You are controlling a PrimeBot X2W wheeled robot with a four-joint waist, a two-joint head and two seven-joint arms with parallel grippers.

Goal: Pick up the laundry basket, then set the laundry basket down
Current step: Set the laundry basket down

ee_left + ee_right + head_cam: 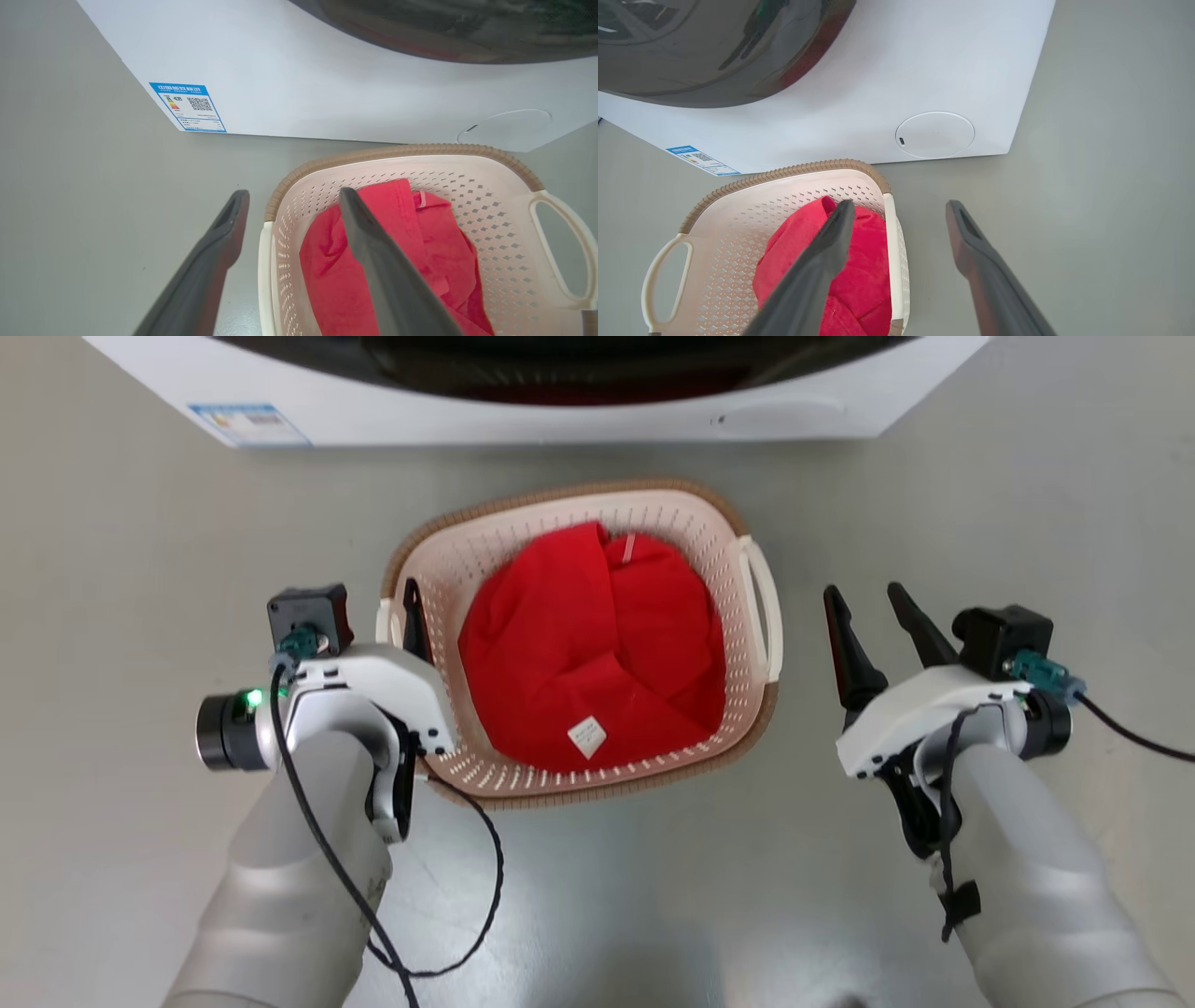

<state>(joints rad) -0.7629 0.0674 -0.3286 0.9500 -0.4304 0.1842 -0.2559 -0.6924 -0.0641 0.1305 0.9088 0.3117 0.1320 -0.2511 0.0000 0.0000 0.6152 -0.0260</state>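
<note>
The laundry basket (523, 537), pale pink-cream with a brown rim, stands on the grey floor with a red cloth (588, 653) inside it. My left gripper (400, 607) is open and straddles the basket's left handle (265, 270). One finger is outside the wall and the other finger (373, 242) is inside, above the cloth. My right gripper (863, 590) is open with nothing between its fingers. It hangs to the right of the white right handle (761, 607), with a gap between them. In the right wrist view its gripper (900, 203) points past the basket (752, 205).
A white washer (560, 420) with a dark door stands just behind the basket, a blue label (189, 107) on its front. Grey floor (1027, 523) spreads on both sides. A black cable (485, 896) loops from my left wrist.
</note>
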